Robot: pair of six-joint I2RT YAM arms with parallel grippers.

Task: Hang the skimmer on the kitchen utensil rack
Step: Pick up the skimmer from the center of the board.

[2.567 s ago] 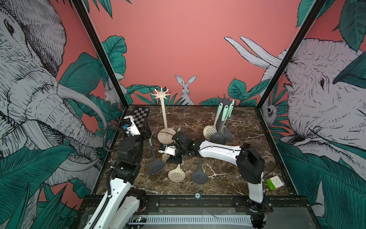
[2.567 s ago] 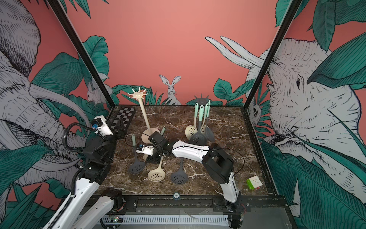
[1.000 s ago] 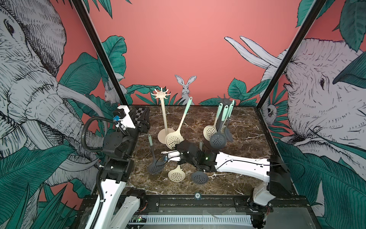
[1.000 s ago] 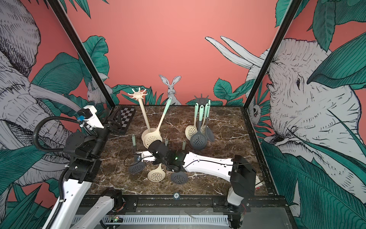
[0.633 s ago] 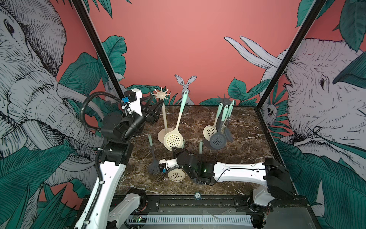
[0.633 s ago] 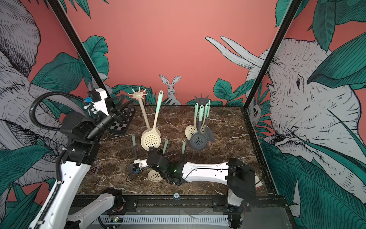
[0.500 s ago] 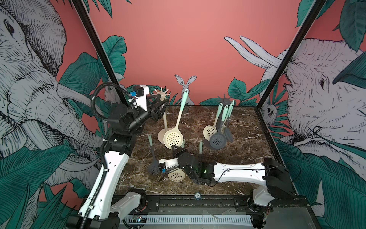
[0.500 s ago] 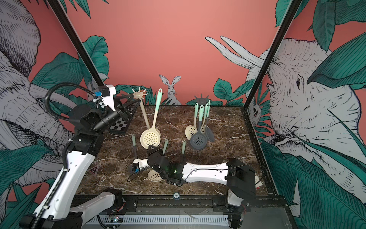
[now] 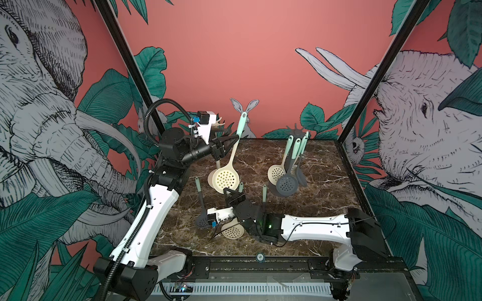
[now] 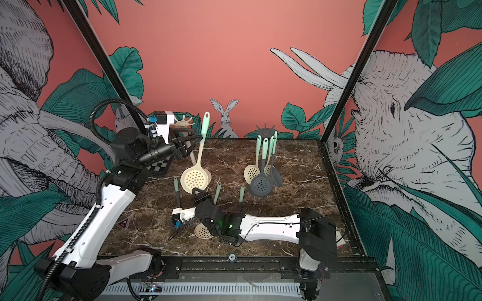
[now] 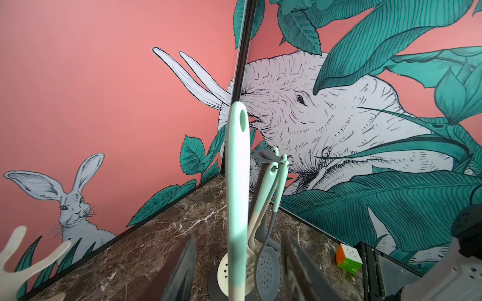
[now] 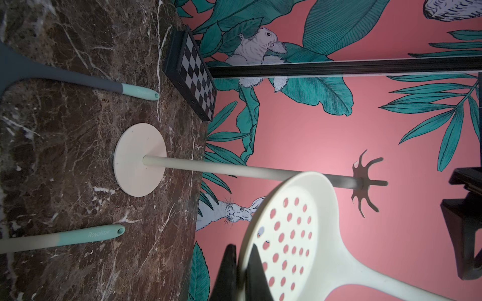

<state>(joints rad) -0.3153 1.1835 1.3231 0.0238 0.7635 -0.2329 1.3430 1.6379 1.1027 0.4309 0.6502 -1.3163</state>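
A cream perforated skimmer [image 9: 226,179] [image 10: 195,178] with a mint handle stands upright above the table, bowl down. My right gripper [image 9: 228,191] [image 12: 242,247] is shut on the lower rim of its bowl [image 12: 294,221]. My left gripper [image 9: 233,134] [image 10: 198,134] [image 11: 237,235] is open around the mint handle [image 11: 236,182], with a gap on each side. Just behind stands the cream utensil rack [image 10: 182,123] [image 12: 139,159], its hooks bare. Its base is partly hidden by the bowl in both top views.
A grey rack [image 9: 296,130] at the back right carries several hung skimmers [image 9: 287,185]. A dark grey skimmer [image 9: 200,221] and a cream one [image 9: 232,230] lie on the marble beside my right arm. A chessboard [image 10: 161,165] sits back left, and a colour cube [image 11: 348,258] front right.
My left arm rose and swung in to the skimmer's handle, and its jaws are narrowing around it. The right gripper took hold of the bowl and brought the skimmer upright.
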